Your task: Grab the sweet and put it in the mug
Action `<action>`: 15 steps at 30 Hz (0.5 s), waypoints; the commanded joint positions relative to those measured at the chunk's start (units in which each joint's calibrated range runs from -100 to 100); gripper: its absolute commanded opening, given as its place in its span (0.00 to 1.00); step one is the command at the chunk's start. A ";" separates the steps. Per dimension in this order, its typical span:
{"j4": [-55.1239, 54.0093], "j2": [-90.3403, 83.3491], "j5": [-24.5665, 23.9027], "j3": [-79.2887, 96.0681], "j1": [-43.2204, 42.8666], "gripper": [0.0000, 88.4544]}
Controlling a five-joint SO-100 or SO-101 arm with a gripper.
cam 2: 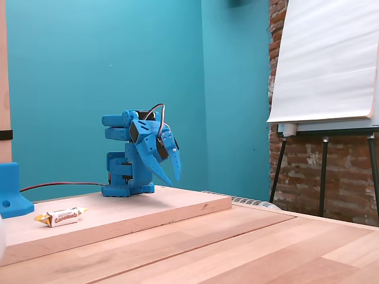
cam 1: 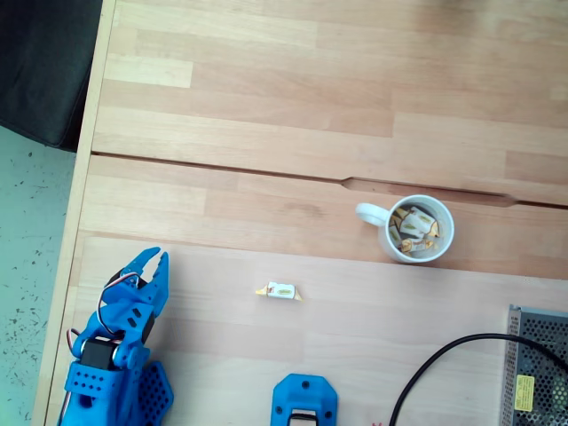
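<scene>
While folded back at the lower left of a fixed view from above, sits the gripper [cam 1: 158,259] well apart from everything, about nine o'clock from the sweet [cam 1: 279,291]. Looks like the very first step: the reach not yet begun, nothing carried. Lies flat and alone on the raised board [cam 1: 373,311], that sweet, its twisted ends pointing to nine and three o'clock; also seen low at the left of a side-on fixed view [cam 2: 59,217]. Stands upright at about two o'clock from it the mug [cam 1: 417,228], handle turned to nine o'clock, already holding several wrapped candies [cam 1: 414,227] of the same kind.

Fingers nearly together with just a thin slit between the tips, pinching nothing. Tucked in on itself, with the upper links stacked over the base and the gripper [cam 2: 172,165] drooping, tips aimed down toward the board but hanging clear above it.

Next, probably: unfold and swing out toward three o'clock in the view from above, spread the fingers, come down over the white middle of the wrapper. Worth lining the fingers across the short width instead of along the twisted ends.

Off to the lower right, a black cable [cam 1: 444,364] and a metal box [cam 1: 537,368], clear of the likely path.
</scene>
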 commanded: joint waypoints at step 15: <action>-0.29 -0.19 0.39 0.90 -0.25 0.04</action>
